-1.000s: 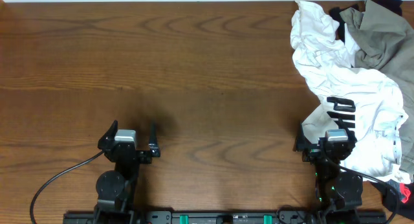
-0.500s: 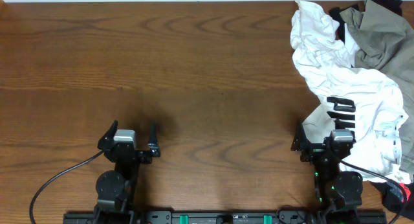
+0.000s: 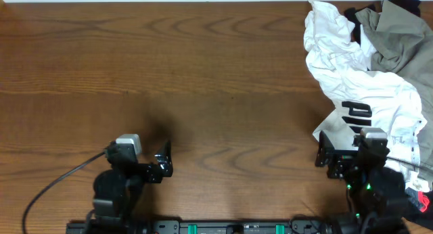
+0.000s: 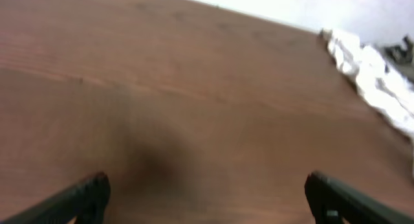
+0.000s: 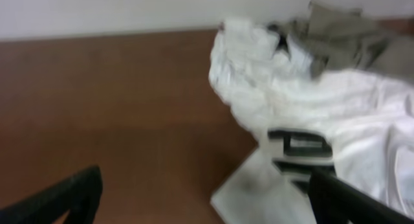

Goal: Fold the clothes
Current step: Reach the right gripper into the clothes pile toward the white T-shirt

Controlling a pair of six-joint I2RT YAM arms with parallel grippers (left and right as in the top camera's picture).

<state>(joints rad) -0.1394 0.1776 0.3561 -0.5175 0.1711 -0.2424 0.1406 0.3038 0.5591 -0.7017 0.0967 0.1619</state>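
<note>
White T-shirt (image 3: 369, 92) lies crumpled and unfolded on the right side of the table (image 3: 203, 72), running from the far edge down toward the near edge. Black block print (image 3: 357, 114) faces up on its lower half. Fabric is bunched and wrinkled, with one flat corner poking out to the left near the print. Olive-grey garment (image 3: 396, 38) is heaped at the far right corner, touching and partly overlapping the shirt's upper right side. Black garment (image 3: 404, 2) peeks out at the far edge behind the olive one, and a bit more shows between olive and white.

Right gripper (image 5: 207, 204) is raised at the near edge, pointed across the table at the shirt. Its jaws are spread wide with nothing between them, and the printed part of the shirt sits just ahead. From overhead the right arm overlaps the shirt's near-left edge; can't tell if it touches.

Left gripper (image 4: 207, 201) is at the near edge on the left, well apart from the shirt. Its jaws are also spread wide and hold nothing, over bare wood.

The table is dark brown woodgrain. White wall (image 4: 323, 7) runs along the far edge. Black cable (image 3: 54, 186) loops off the left arm.
</note>
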